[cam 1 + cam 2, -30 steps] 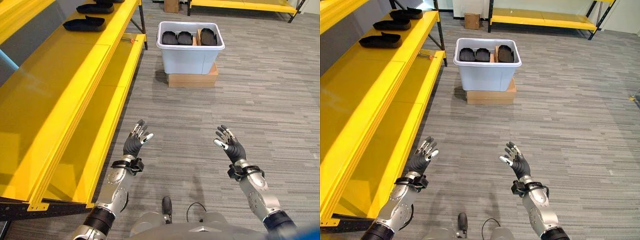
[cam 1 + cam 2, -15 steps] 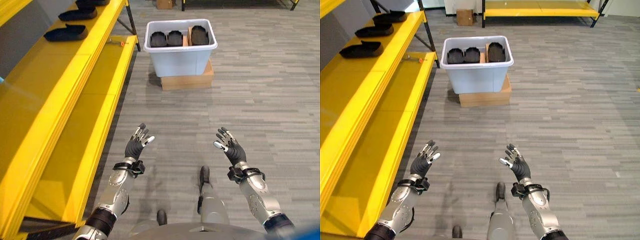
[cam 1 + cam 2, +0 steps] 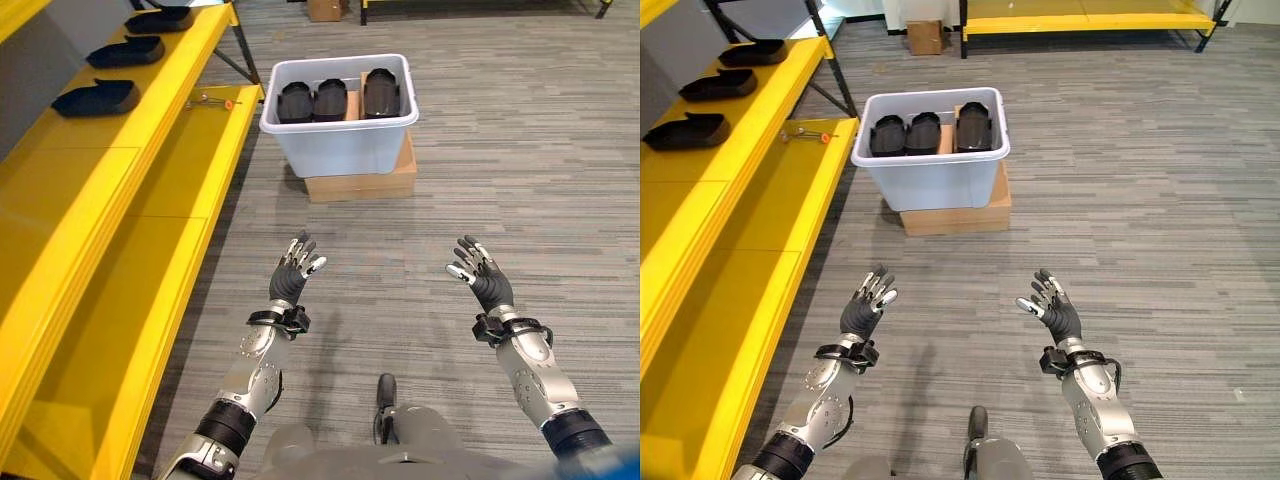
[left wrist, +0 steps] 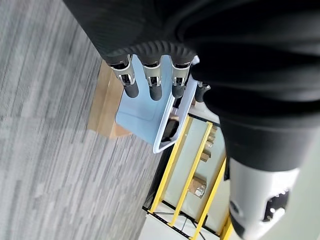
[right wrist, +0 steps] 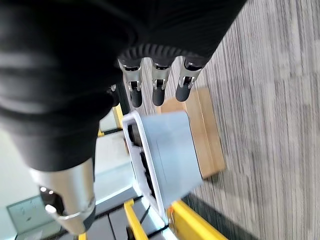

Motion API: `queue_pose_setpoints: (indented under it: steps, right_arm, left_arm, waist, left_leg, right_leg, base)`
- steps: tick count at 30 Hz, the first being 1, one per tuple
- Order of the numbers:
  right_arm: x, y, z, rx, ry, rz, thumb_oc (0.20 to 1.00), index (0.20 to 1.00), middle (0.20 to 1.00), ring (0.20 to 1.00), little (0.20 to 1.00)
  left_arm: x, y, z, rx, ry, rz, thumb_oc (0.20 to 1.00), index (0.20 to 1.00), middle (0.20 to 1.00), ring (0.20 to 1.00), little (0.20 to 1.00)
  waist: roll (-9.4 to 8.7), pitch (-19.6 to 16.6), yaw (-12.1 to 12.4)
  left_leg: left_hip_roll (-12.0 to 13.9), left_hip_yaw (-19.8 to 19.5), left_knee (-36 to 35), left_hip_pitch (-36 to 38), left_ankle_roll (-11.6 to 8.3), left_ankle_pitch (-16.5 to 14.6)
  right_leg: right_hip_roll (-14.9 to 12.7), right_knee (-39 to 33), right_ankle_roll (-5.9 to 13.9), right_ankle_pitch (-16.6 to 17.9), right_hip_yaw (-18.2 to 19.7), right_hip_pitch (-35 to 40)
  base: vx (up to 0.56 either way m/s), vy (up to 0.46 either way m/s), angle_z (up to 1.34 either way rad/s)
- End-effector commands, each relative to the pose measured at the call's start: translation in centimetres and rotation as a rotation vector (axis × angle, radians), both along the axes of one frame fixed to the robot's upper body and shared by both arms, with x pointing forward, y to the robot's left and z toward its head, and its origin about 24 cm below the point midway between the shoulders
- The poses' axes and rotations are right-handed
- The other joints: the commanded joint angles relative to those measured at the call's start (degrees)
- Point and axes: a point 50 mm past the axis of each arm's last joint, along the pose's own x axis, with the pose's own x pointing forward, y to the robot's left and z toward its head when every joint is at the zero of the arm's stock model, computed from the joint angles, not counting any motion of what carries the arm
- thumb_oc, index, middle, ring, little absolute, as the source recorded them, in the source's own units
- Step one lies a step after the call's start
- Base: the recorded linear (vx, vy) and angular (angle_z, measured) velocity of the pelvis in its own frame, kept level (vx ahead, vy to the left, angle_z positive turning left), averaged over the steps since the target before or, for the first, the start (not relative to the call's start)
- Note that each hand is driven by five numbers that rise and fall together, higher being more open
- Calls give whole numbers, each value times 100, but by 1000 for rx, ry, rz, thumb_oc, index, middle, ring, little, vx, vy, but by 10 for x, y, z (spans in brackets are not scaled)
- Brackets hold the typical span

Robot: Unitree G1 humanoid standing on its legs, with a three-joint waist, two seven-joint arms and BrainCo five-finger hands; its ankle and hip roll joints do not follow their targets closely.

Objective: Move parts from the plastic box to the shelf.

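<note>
Parts [image 3: 330,98] fill the box [image 3: 345,148], well beyond both hands.

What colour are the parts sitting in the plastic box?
Black. The parts in the pale box show best in the two eye views.

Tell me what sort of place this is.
Probably a warehouse or workshop storeroom: long yellow shelving carries black moulded parts, and a plastic box of the same parts sits on a cardboard carton on the grey floor.
</note>
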Motion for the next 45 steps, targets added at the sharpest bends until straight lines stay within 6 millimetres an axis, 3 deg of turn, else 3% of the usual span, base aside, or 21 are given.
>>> queue_pose_setpoints:
  steps: [1,3,4,6,8,10,12,14,17,20,23,25,27,28,31,36,39,40,41,43,45]
  right_arm:
    - [4,-4,21,2,-123,-23,1000,1000,1000,1000,1000]
    - [2,-6,18,2,-114,-37,1000,1000,1000,1000,1000]
    - [2,-6,18,2,-114,-37,1000,1000,1000,1000,1000]
    - [0,-6,16,7,-108,-46,1000,1000,1000,1000,1000]
    - [-2,-5,13,11,-99,-48,1000,1000,1000,1000,1000]
    - [-5,0,10,28,-89,-31,1000,1000,1000,1000,1000]
    - [-1,11,11,64,-98,-9,1000,1000,1000,1000,1000]
    - [2,15,12,79,-103,-4,1000,1000,1000,1000,1000]
    - [8,29,14,103,-108,27,1000,1000,1000,1000,1000]
    - [10,39,15,97,-111,73,1000,1000,1000,1000,1000]
    - [7,39,14,92,-102,82,1000,1000,1000,1000,1000]
    - [9,39,16,98,-113,79,1000,1000,1000,1000,1000]
    - [10,38,16,95,-111,74,1000,1000,1000,1000,1000]
    - [11,38,16,91,-112,66,1000,1000,1000,1000,1000]
    - [13,38,19,89,-124,68,1000,1000,1000,1000,1000]
    - [13,32,21,58,-130,53,1000,1000,1000,1000,1000]
    - [8,21,20,50,-127,33,1000,1000,1000,1000,1000]
    - [7,20,20,50,-127,33,1000,1000,1000,1000,1000]
    - [6,18,19,43,-123,38,1000,1000,1000,1000,1000]
    - [7,18,20,44,-124,38,1000,1000,1000,1000,1000]
    - [7,19,20,42,-128,42,1000,1000,1000,1000,1000]
  left_arm:
    - [2,10,17,5,-89,32,1000,1000,1000,1000,1000]
    - [-1,12,13,13,-77,42,1000,1000,1000,1000,1000]
    - [-1,12,13,13,-77,42,1000,1000,1000,1000,1000]
    - [-2,13,11,14,-72,46,1000,1000,1000,1000,1000]
    - [-3,15,10,10,-70,58,1000,1000,1000,1000,1000]
    - [-7,18,9,6,-67,62,1000,1000,1000,1000,1000]
    - [-3,21,17,18,-99,65,1000,1000,1000,1000,1000]
    - [-1,23,20,25,-108,77,1000,1000,1000,1000,1000]
    - [5,25,23,47,-114,107,1000,1000,1000,1000,1000]
    - [8,27,27,60,-124,117,1000,1000,1000,1000,1000]
    - [6,27,25,72,-114,107,1000,1000,1000,1000,1000]
    - [5,25,24,63,-113,94,1000,1000,1000,1000,1000]
    - [5,24,23,57,-113,89,1000,1000,1000,1000,1000]
    - [5,24,22,59,-110,87,1000,1000,1000,1000,1000]
    - [6,24,23,59,-118,87,1000,1000,1000,1000,1000]
    - [9,16,19,55,-106,63,1000,1000,1000,1000,1000]
    - [7,8,18,20,-102,33,1000,1000,1000,1000,1000]
    - [6,6,16,17,-96,26,1000,1000,1000,1000,1000]
    - [5,3,16,7,-94,13,1000,1000,1000,1000,1000]
    - [5,3,16,4,-95,12,1000,1000,1000,1000,1000]
    - [5,3,18,0,-101,20,1000,1000,1000,1000,1000]
  waist:
    - [-134,30,161]
    - [-100,-18,283]
    - [-113,-25,283]
    - [17,-78,410]
    - [40,-84,494]
    - [47,-199,510]
    - [-43,-297,557]
    - [-80,-346,575]
    - [-126,-360,626]
    - [43,-187,479]
    - [175,-79,324]
    - [199,-34,204]
    - [200,-15,157]
    - [146,-8,84]
    - [140,36,-3]
    - [14,-85,-62]
    - [136,-251,-253]
    - [176,-267,-268]
    - [248,-308,-311]
    - [260,-313,-307]
    - [261,-317,-291]
  left_leg:
    - [-176,463,-991,-179,400,139]
    - [22,545,-2696,-348,383,277]
    - [5,556,-2757,-326,386,317]
    - [148,438,-4103,-408,208,983]
    - [140,347,-4646,-314,78,1278]
    - [34,223,-4563,-131,192,1081]
    - [-200,462,-4066,-241,405,769]
    - [-278,530,-3947,-292,489,621]
    - [-538,686,-3699,-257,766,231]
    - [-800,674,-3858,237,1101,7]
    - [-855,644,-4061,666,1166,-128]
    - [-934,617,-4303,1010,1097,-193]
    - [-946,576,-4409,1179,1035,-242]
    - [-973,523,-4455,1345,933,-320]
    - [-939,429,-4575,1627,812,-416]
    - [-943,346,-4558,2091,686,-860]
    - [-559,229,-4182,2311,485,-1000]
    - [-488,234,-4057,2264,426,-894]
    - [-312,177,-3768,2224,283,-487]
    - [-290,162,-3669,2172,258,-406]
    - [-178,123,-2952,1913,154,100]
  right_leg:
    - [-402,-131,829,56,323,151]
    - [-391,-308,969,-38,400,412]
    - [-406,-312,970,-31,402,405]
    - [-310,-445,1054,-102,447,675]
    - [-338,-558,1136,-168,485,1035]
    - [-416,-544,1221,-310,626,1186]
    - [-825,-282,1373,-368,721,1255]
    - [-949,-149,1426,-357,730,1183]
    - [-1236,852,1506,44,757,756]
    - [-1223,2468,1400,908,825,-121]
    - [-1032,2888,1342,612,725,-731]
    - [-884,1853,1265,309,441,-1064]
    - [-914,1153,1307,372,305,-1015]
    - [-955,282,1460,682,383,-1145]
    - [-990,-437,1654,1074,534,-1265]
    - [-1109,-627,1756,1394,453,-1124]
    - [-923,-165,1544,1097,290,-986]
    - [-889,-37,1488,978,247,-982]
    - [-637,206,1311,695,229,-944]
    - [-586,223,1275,640,233,-946]
    - [-398,200,1095,453,283,-826]
  base:
    - [275,95,6]
    - [308,149,-10]
    - [235,135,-10]
    - [306,174,-19]
    - [358,185,-29]
    - [392,274,-59]
    - [433,375,-58]
    - [174,170,-33]
    - [178,236,5]
    - [175,281,3]
    - [278,215,37]
    - [355,24,22]
    - [302,-70,5]
    - [214,-63,-8]
    - [293,-90,8]
    - [338,-136,27]
    - [367,-219,40]
    - [502,-402,54]
    - [297,-271,36]
    - [192,-190,1]
    - [210,-261,-20]
